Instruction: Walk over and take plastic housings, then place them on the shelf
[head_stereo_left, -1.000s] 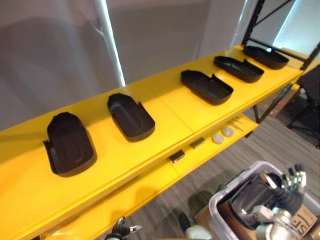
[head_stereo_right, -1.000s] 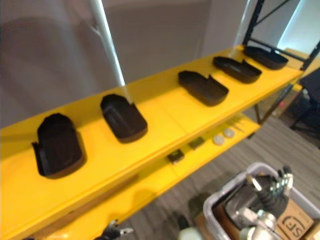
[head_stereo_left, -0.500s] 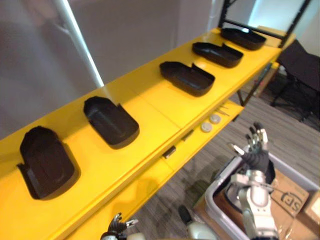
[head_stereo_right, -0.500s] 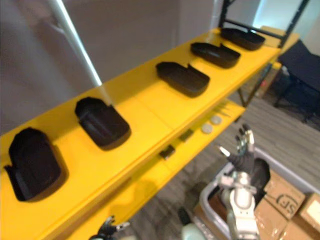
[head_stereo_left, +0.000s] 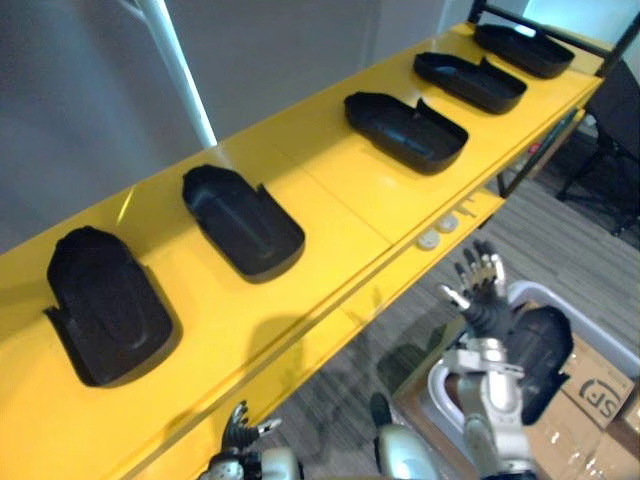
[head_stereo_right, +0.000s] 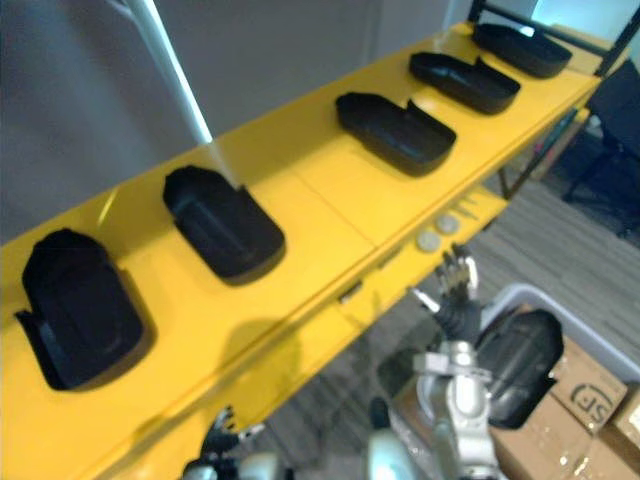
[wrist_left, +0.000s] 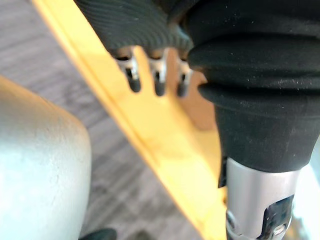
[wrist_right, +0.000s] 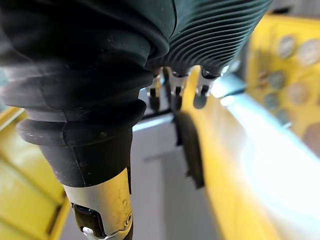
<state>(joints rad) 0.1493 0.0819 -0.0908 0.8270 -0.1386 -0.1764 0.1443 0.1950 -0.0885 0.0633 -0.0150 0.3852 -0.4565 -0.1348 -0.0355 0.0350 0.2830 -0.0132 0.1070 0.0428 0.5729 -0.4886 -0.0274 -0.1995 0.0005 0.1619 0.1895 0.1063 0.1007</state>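
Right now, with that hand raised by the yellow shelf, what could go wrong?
The right hand, open, is up close to the lower shelf; a swing could knock the round discs off. The black housing leans in the grey bin beside that hand, ungripped as far as I can tell, so it might tip out.

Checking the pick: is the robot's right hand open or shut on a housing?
Open: the right hand shows straight, spread fingers curled round nothing; a black plastic housing lies beside it.
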